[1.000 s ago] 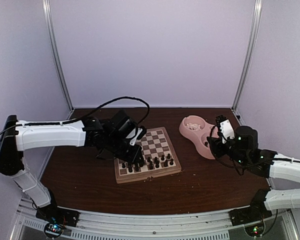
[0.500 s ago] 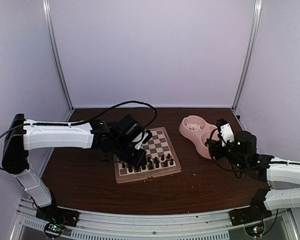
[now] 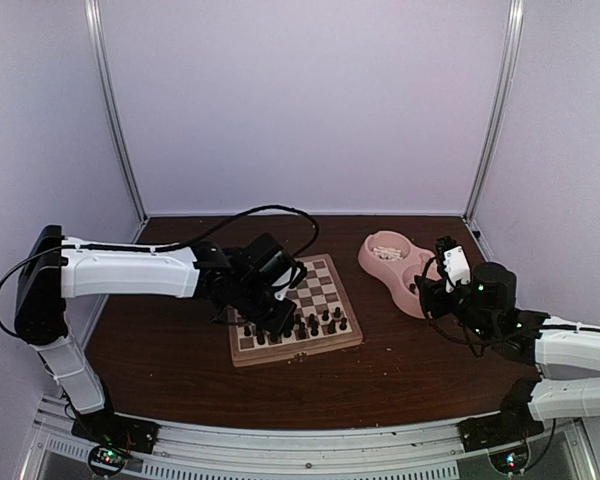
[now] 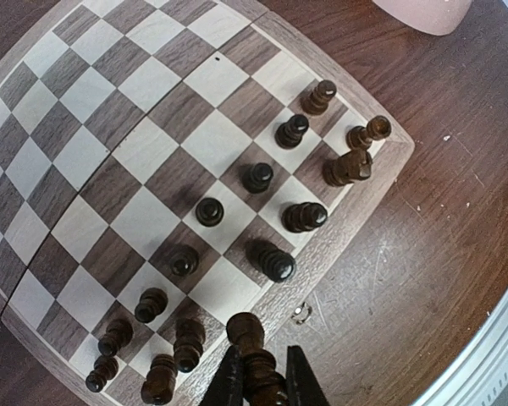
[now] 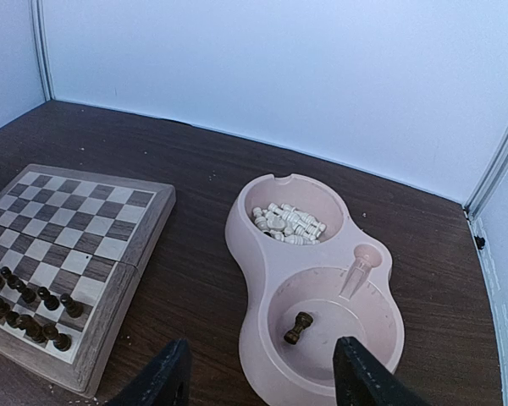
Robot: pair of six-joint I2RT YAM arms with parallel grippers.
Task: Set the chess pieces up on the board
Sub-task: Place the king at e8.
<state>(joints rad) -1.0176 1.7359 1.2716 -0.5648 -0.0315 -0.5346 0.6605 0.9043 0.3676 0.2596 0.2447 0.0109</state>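
Dark wooden table [image 3: 400, 370] within pale lilac walls. Square wooden chessboard [image 3: 315, 285] with cream and brown checks lies at mid-table. Dark chess pieces [image 4: 262, 178] stand on its two near rows. Left pincer [image 4: 261, 376] is pinching one dark brown turned chess piece [image 4: 250, 338] upright over the board's near frame, just beside the small metal clasp [image 4: 300, 315]; contact with the frame cannot be told. Right pincer [image 5: 262, 365] is spread, holding nothing, above the pink double bowl [image 5: 245, 245]. A lone dark piece [image 5: 298, 326] lies in the nearer compartment and cream-white pieces [image 5: 288, 222] in the farther one.
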